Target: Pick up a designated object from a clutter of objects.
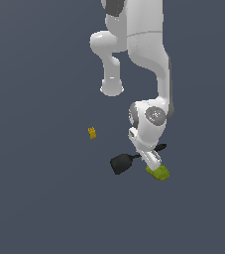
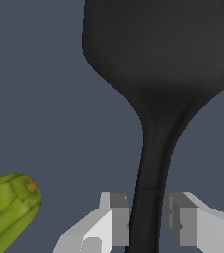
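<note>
Lying on the floor beside the green lump (image 2: pixel 7 210), the black spatula (image 2: pixel 155 59) looks stiff and light, and the open gripper (image 2: pixel 147 222) sits around its thin handle, not squeezing yet.

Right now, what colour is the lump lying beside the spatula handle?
Yellow-green. The lump shows best in the wrist view, off to one side of the black spatula.

A plain dark grey-blue floor (image 1: pixel 34 208) spreads beneath everything.
</note>
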{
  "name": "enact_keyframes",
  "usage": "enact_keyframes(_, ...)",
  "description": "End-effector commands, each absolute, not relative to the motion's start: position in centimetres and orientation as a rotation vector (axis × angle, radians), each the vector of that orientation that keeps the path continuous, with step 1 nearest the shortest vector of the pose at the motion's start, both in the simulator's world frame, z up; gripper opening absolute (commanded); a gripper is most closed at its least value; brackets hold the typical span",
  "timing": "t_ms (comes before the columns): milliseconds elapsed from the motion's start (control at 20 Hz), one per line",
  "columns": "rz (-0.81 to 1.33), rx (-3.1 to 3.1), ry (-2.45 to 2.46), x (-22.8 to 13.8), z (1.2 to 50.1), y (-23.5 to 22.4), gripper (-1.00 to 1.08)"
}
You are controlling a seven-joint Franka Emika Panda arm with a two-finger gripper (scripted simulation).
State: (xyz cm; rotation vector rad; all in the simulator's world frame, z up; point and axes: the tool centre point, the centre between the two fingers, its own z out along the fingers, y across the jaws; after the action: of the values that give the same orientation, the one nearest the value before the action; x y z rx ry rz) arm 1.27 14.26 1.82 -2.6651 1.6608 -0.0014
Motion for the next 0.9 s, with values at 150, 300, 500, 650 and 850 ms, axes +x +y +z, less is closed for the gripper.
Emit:
enact_keyframes(150,-0.002,-2.665,1.660,1.0,2.6,14.3,-1.00)
enact_keyframes(300,-0.001,-2.665,1.660,0.7,3.6,14.4,-1.00)
enact_keyframes(500,0.000,-2.664,1.661,0.0,5.5,14.5,-1.00)
enact_keyframes(650,0.001,-2.663,1.661,-0.7,7.4,14.6,-1.00)
enact_keyframes(850,0.003,-2.663,1.661,-1.8,10.5,14.7,-1.00)
